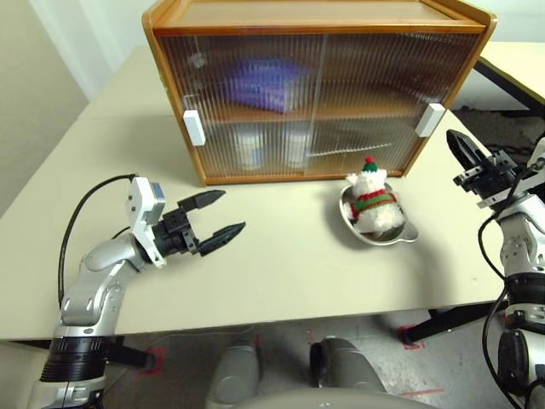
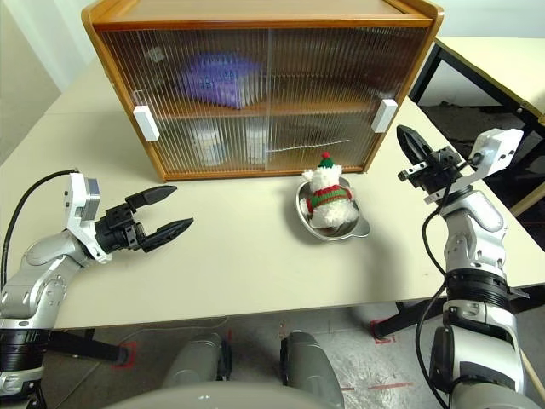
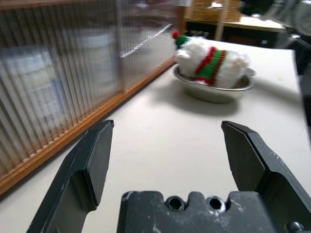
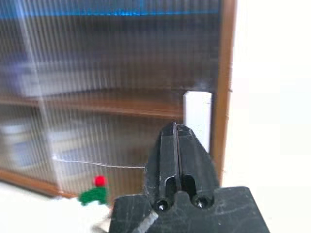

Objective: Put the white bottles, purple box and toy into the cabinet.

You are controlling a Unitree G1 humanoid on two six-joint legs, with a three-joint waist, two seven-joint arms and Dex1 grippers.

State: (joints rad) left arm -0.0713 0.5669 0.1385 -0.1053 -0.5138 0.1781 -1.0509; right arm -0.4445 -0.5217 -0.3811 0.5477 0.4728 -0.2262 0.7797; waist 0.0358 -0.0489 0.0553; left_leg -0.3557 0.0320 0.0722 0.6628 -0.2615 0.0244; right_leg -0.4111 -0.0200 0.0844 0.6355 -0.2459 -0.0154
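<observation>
**Snowman outside the closed cabinet, both grippers empty**

The plush snowman [image 1: 373, 200] sits in a shallow metal dish [image 1: 407, 232] on the table [image 1: 281, 273], just in front of the cabinet [image 1: 315, 94]. Behind its closed ribbed doors, the purple box [image 1: 268, 83] lies on the upper shelf and the white bottles [image 1: 249, 146] stand below. The left gripper [image 1: 220, 216] hovers over the table, fingers spread wide and empty. The right gripper [image 2: 411, 146], fingers pressed together on nothing, is raised near the cabinet's right white handle [image 2: 385, 115].

Honey-brown wooden cabinet [image 1: 315, 85] with ribbed translucent sliding doors standing at far side of pale table [image 1: 281, 273], both doors shut. Lilac purple box [image 1: 268, 83] showing blurred on upper shelf; two white bottles [image 1: 271, 146] on lower shelf. White plush snowman toy [image 1: 373, 203] sitting in shallow metal dish [image 1: 400, 236], just right of centre. Left gripper [image 1: 223, 215] hovering near left, fingers spread. Right gripper [image 1: 464, 149] pointing toward right white handle [image 1: 430, 119], fingers pressed together.
</observation>
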